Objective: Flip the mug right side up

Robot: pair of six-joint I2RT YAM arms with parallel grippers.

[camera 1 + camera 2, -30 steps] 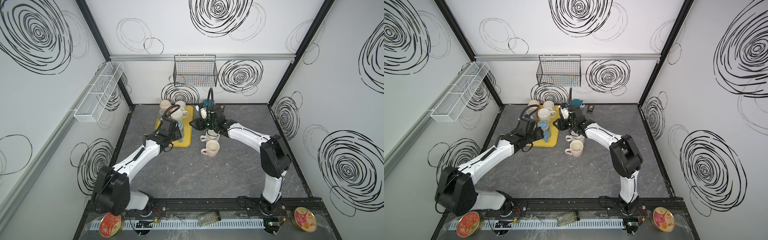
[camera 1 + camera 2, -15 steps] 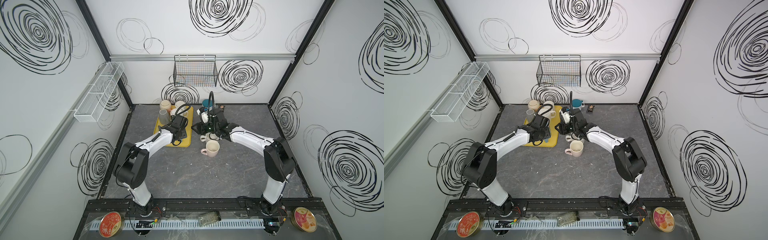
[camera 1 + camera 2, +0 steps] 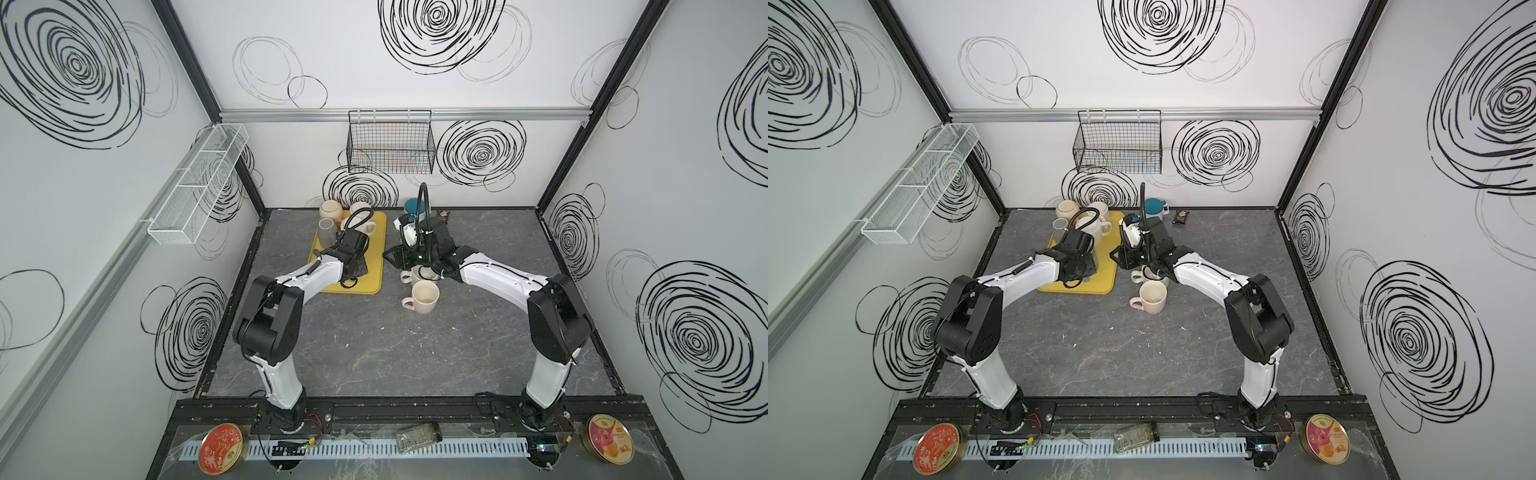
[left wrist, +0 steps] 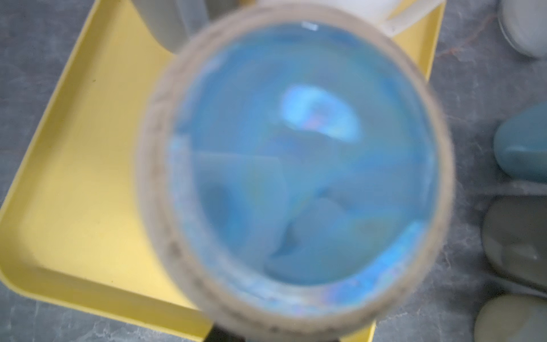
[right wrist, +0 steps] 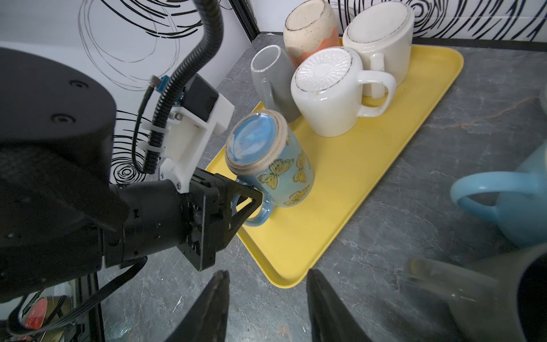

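Observation:
The mug (image 5: 284, 174), blue with yellow butterflies, stands upside down near the front of the yellow tray (image 5: 355, 189). Its glazed base (image 4: 296, 165) fills the left wrist view, blurred. My left gripper (image 5: 251, 198) is shut on the mug's handle, seen from the right wrist. In both top views the left wrist (image 3: 353, 257) (image 3: 1077, 259) hides the mug. My right gripper (image 5: 268, 271) hovers open and empty over the table beside the tray's near corner, also in both top views (image 3: 390, 259) (image 3: 1119, 257).
More upturned mugs crowd the tray's back: a white ribbed one (image 5: 325, 88), a cream one (image 5: 381, 38), a grey one (image 5: 272, 74). A pink mug (image 3: 424, 296) stands upright on the table beside another mug (image 3: 419, 272). A light blue mug (image 5: 509, 195) is close to the right gripper.
My left gripper has closed on the mug's handle, and the left arm has shifted its pose over the tray. The right arm has barely moved.

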